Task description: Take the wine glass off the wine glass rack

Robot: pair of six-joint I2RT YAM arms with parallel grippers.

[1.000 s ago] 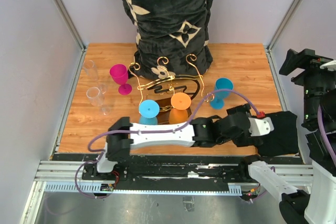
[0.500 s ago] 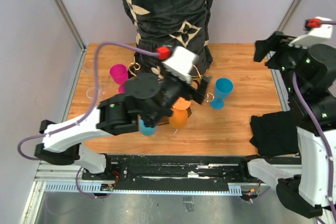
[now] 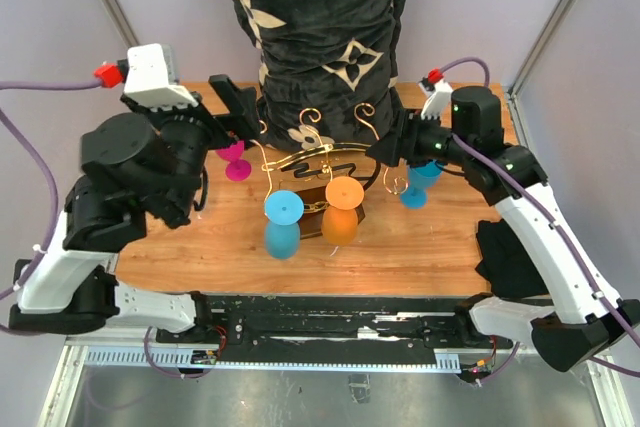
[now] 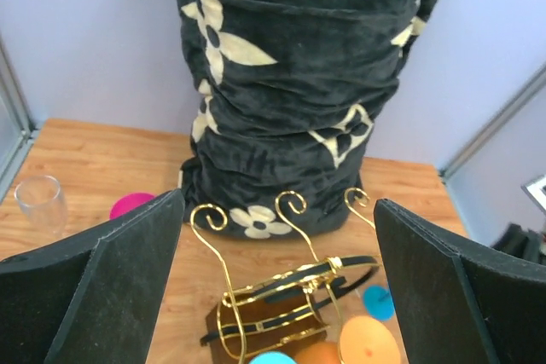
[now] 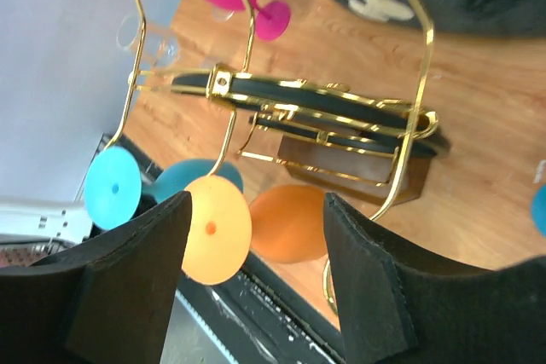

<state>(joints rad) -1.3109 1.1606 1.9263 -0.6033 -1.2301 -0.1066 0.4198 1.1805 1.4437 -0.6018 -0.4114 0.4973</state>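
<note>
The gold wire wine glass rack (image 3: 318, 165) stands mid-table on its dark brown base (image 5: 354, 162). Two wine glasses hang from it upside down: an orange one (image 3: 343, 210) and a light blue one (image 3: 283, 223). My right gripper (image 3: 388, 147) hovers at the rack's right side, open. In its wrist view the orange glass (image 5: 286, 223) shows between the fingers (image 5: 128, 287) but beyond them, untouched. My left gripper (image 3: 233, 110) is raised at the back left, wide open and empty, pointing about level toward the cushion.
A teal glass (image 3: 421, 178) stands right of the rack and a magenta one (image 3: 233, 164) to its left. Clear glasses (image 4: 41, 202) stand at the far left. Behind the rack rises a tall black flowered cushion (image 3: 325, 37). A black cloth (image 3: 510, 257) lies front right.
My left arm rose and my right one came down. The left one swung up to the back left; the right one came in from the right edge to the rack, its jaws narrowing somewhat.
</note>
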